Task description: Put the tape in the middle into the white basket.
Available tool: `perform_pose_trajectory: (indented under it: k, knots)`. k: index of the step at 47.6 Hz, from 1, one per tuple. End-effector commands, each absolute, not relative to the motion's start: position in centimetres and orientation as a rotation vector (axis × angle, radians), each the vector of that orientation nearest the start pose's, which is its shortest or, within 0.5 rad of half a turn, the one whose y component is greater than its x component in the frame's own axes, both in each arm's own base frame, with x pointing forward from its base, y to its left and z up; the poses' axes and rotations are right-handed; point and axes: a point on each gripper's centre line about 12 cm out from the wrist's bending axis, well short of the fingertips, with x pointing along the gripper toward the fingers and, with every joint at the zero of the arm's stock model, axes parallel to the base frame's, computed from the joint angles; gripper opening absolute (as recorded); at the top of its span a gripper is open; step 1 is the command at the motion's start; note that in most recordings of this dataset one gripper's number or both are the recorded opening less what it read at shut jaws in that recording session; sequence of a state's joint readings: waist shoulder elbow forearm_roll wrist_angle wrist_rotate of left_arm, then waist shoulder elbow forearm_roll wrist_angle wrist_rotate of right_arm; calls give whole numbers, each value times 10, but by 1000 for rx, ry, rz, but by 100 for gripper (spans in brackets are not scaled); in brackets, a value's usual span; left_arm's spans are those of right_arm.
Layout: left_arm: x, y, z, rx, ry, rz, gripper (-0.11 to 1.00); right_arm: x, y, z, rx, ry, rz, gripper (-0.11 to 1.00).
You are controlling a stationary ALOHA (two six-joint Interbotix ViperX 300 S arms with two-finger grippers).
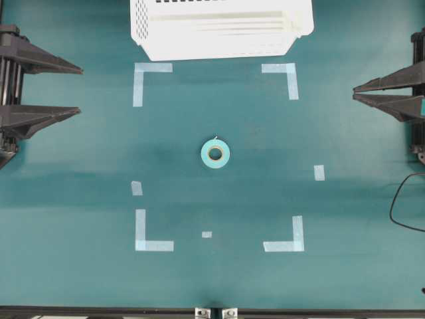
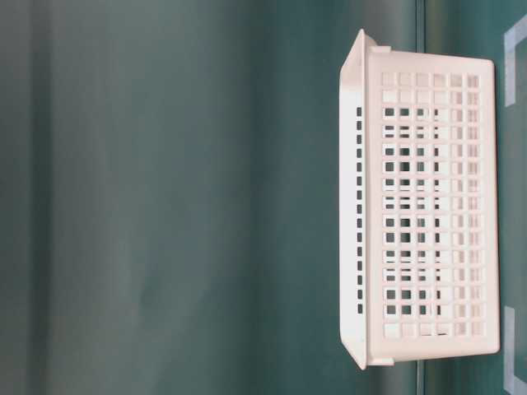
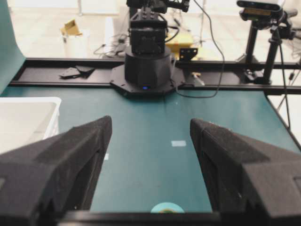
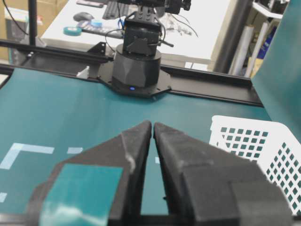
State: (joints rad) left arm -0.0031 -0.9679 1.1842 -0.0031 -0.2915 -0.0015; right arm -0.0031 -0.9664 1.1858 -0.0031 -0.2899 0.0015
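The tape [image 1: 216,153], a small light teal roll with a tan core, lies flat in the middle of the teal table, untouched. In the left wrist view only the tape's top edge [image 3: 167,207] shows, at the bottom. The white basket [image 1: 222,30] with lattice walls stands at the far edge; it stands in the right part of the table-level view [image 2: 428,214]. My left gripper [image 1: 80,90] hovers at the left edge, open wide and empty [image 3: 150,122]. At the right edge my right gripper [image 1: 354,92] has its fingertips nearly touching [image 4: 152,125] and holds nothing. Both grippers are far from the tape.
Pale blue tape corner marks [image 1: 153,68] and small strips [image 1: 319,173] frame a square around the roll. A black cable [image 1: 405,206] loops in at the right edge. A black rail [image 1: 212,310] runs along the near edge. The opposite arm's base [image 3: 146,70] stands across the table.
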Motion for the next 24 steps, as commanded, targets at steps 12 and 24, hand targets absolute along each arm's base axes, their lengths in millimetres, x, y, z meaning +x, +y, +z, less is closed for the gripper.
perform_pose_trajectory:
  k: [12,24]
  knots:
    - [187,0,276,-33,-64,3,-7,194,-1,278,9,-63,-3,0]
    - [174,0,257,-28,-52,3,-11,192,-2,269,12,-64,-8,0]
